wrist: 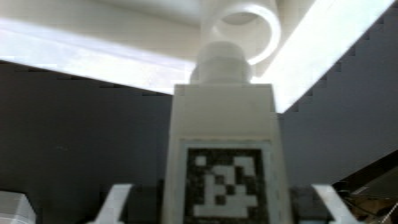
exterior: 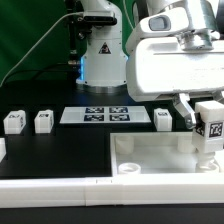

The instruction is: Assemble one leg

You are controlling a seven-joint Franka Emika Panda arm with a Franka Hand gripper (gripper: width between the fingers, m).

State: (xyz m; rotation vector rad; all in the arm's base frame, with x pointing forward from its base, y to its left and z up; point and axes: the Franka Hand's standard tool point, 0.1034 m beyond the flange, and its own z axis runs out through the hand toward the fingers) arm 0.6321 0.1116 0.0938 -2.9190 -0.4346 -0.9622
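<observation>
In the exterior view, at three o'clock, the gripper pinches the leg upright over a corner of the tray part, with the marker board at nine o'clock of it. In the wrist view, the fingers flank the leg, its peg end at a round socket.

Black table. The marker board lies flat near its middle. In the same row stand a first leg and a second leg toward the exterior view's left, and a third leg just beside the board's right end. A white tray lies nearer the camera, and a white rail runs along the front edge.
</observation>
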